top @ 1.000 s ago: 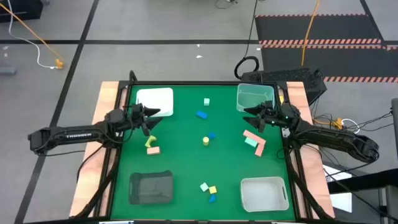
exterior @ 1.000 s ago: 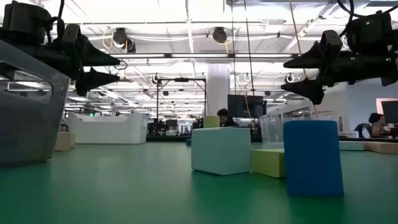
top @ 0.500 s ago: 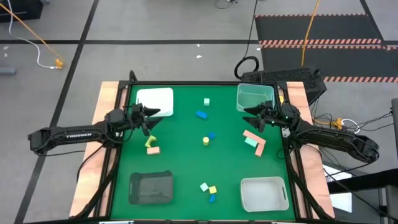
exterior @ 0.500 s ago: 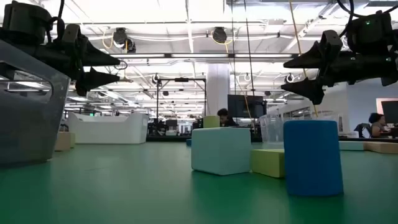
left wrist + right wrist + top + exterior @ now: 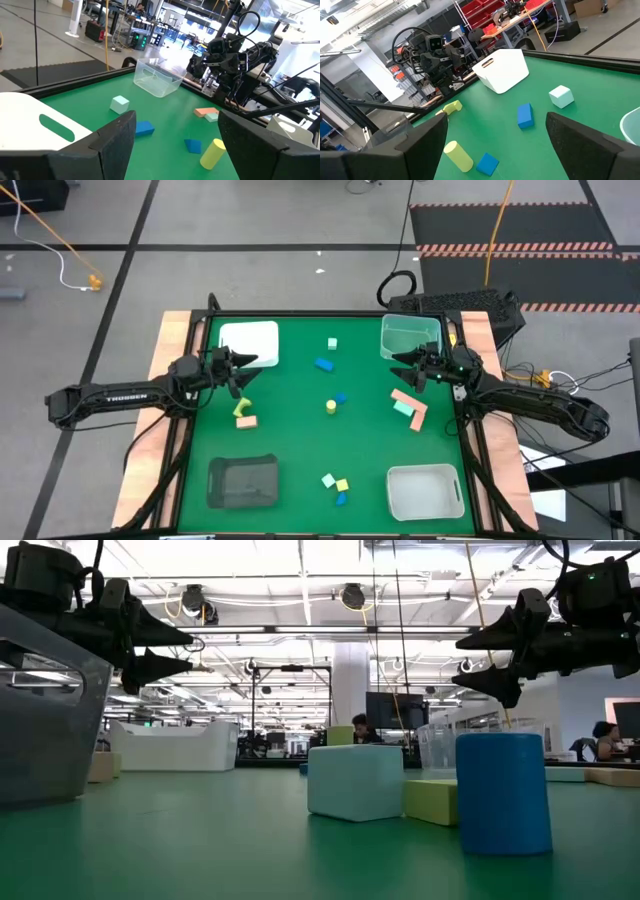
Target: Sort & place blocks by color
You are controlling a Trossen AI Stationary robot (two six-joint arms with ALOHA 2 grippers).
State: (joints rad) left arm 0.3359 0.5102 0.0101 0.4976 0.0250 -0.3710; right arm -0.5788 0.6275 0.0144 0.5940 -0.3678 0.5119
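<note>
The blocks lie scattered on the green mat, each flat on a face. A mint cube (image 5: 332,343), a blue bar (image 5: 324,364), a blue cube (image 5: 341,397) and a yellow cylinder (image 5: 330,407) sit mid-table. Salmon and mint pieces (image 5: 408,408) lie on the right. A lime and a salmon piece (image 5: 244,414) lie on the left. A mint, a yellow and a blue block (image 5: 338,486) sit near the front edge. My left gripper (image 5: 247,369) (image 5: 175,150) hovers open beside the white tray. My right gripper (image 5: 399,366) (image 5: 495,150) hovers open beside the clear tray. Both stand well above the mat (image 5: 190,648) (image 5: 465,655).
A white tray (image 5: 249,343) sits far left, a clear tray (image 5: 410,337) far right, a dark tray (image 5: 243,480) near left and a white bin (image 5: 425,492) near right. Black rails (image 5: 170,340) border the mat. People sit in the room behind the table.
</note>
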